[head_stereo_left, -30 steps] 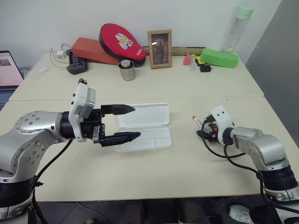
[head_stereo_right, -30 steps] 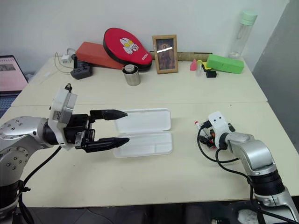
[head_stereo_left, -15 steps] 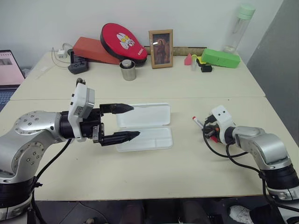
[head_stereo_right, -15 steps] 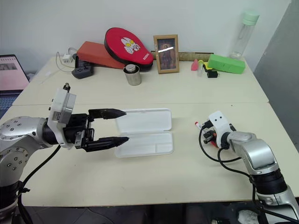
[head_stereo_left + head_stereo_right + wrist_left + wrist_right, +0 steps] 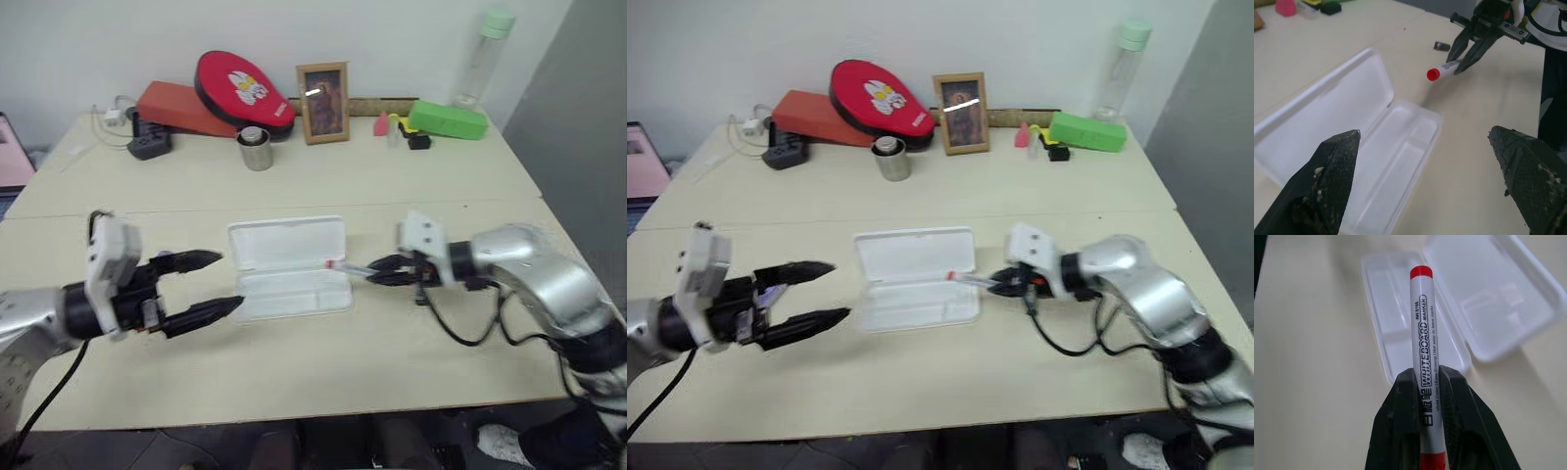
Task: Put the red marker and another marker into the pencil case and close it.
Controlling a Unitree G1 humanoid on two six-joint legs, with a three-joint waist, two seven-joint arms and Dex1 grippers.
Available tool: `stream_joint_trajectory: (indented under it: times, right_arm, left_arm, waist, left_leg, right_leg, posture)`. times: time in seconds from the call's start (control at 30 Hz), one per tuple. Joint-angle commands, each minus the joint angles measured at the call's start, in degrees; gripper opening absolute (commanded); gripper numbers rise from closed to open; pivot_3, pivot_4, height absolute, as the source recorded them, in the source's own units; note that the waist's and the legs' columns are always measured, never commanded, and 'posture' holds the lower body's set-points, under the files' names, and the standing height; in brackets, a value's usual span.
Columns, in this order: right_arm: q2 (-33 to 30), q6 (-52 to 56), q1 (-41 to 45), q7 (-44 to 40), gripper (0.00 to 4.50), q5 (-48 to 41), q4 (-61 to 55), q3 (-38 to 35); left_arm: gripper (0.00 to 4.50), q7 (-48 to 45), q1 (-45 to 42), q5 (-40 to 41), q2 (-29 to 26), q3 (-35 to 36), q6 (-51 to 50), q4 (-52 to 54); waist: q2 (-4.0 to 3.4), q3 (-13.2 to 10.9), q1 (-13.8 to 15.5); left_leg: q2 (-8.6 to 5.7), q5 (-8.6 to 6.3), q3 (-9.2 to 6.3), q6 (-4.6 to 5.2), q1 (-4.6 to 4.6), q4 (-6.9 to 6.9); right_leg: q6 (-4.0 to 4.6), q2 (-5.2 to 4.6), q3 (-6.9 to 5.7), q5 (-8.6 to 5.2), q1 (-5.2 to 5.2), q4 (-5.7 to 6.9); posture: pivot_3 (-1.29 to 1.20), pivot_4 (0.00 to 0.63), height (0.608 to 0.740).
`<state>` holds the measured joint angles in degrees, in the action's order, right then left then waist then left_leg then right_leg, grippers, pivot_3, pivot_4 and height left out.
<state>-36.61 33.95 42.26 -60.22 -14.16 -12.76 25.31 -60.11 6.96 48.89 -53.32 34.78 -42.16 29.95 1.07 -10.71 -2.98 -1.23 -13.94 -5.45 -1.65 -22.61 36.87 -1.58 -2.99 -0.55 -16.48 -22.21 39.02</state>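
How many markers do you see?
1: the red marker, pinched in the right gripper above the right end of the open pencil case. A second one may be hidden from view.

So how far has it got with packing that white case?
Done: the flat white plastic pencil case lies open, tray bare. In hand: the right gripper pinches the slim white red-capped marker, carrying it over the case's edge. Left: drop it in, add a second marker, shut the lid. The left gripper waits open.
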Motion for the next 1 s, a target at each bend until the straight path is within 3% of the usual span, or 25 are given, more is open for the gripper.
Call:
stream_joint_trajectory:
  times: [0.03, 0.3, 0.97, 1.0]
  right_arm:
    - [4.7, -5.5, 4.9, -0.5, 0.25, 5.8, 7.7, 4.4]
    - [13.8, -12.8, 11.2, -0.8, 0.25, 12.4, 23.7, 7.1]
    - [21.4, -16.5, 13.0, -2.5, 0.25, 16.8, 32.9, 5.6]
    - [21.5, -16.4, 13.0, -2.7, 0.95, 16.8, 32.8, 5.3]
  left_arm:
    - [4.50, 0.4, 2.5, 1.5, -0.4, 6.1, -0.3, 2.6]
    - [4.50, 2.2, 5.7, 2.8, 0.0, 9.0, -0.7, 4.2]
    - [4.50, 5.1, 4.7, 4.2, -0.6, 8.2, -1.0, 5.1]
    - [4.50, 5.1, 4.7, 4.2, -0.6, 8.1, -1.0, 5.1]
  waist:
    - [0.00, 0.0, 0.6]
    - [0.04, 0.0, 1.4]
    - [0.02, 0.0, 1.1]
    - [0.02, 0.0, 1.1]
  left_leg:
    - [-0.02, 0.00, -0.04, -0.01, -0.02, -0.01]
    - [-0.10, -0.05, -0.06, -0.23, -0.16, 0.02]
    - [-0.05, -0.05, -0.06, -0.38, -0.10, -0.02]
    - [-0.05, -0.05, -0.06, -0.38, -0.09, -0.02]
  right_leg:
    - [0.01, 0.00, -0.01, 0.00, 0.00, 0.00]
    - [0.01, -0.08, 0.03, 0.01, -0.07, -0.09]
    - [0.03, -0.03, 0.00, 0.01, -0.09, -0.03]
    - [0.03, -0.03, 0.00, 0.01, -0.09, -0.03]
  posture:
    - [0.00, 0.150, 0.740]
    - [0.00, 0.150, 0.740]
    - [0.00, 0.150, 0.740]
    - [0.00, 0.150, 0.740]
